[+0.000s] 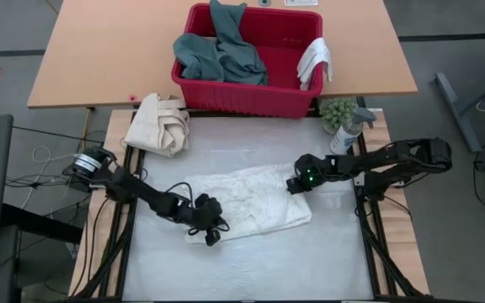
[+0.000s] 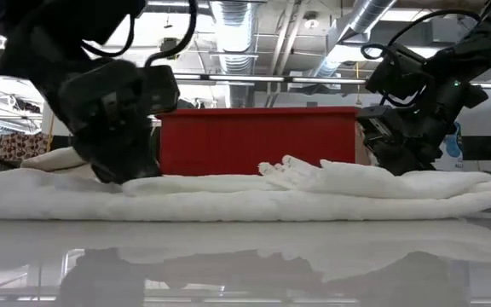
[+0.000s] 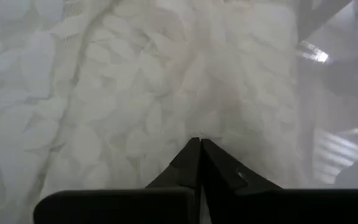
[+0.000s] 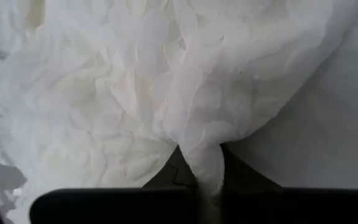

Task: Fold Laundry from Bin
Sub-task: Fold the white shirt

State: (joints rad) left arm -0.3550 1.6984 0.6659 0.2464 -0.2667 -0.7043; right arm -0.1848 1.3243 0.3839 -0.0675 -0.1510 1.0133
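The white bumpy towel [image 1: 251, 202] is lying flat in the middle of the shiny white tabletop [image 1: 251, 269]. The left pincer [image 1: 211, 232] is sitting clenched at the towel's near left edge, holding nothing. The right pincer [image 4: 209, 168] is pinching a fold at the towel's far right corner. The red plastic bin [image 1: 242, 97] is standing behind, with a teal-green garment [image 1: 221, 50] inside.

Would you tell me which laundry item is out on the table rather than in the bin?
The white textured towel, spread between both grippers; the teal garment and small white cloth are in the red bin.
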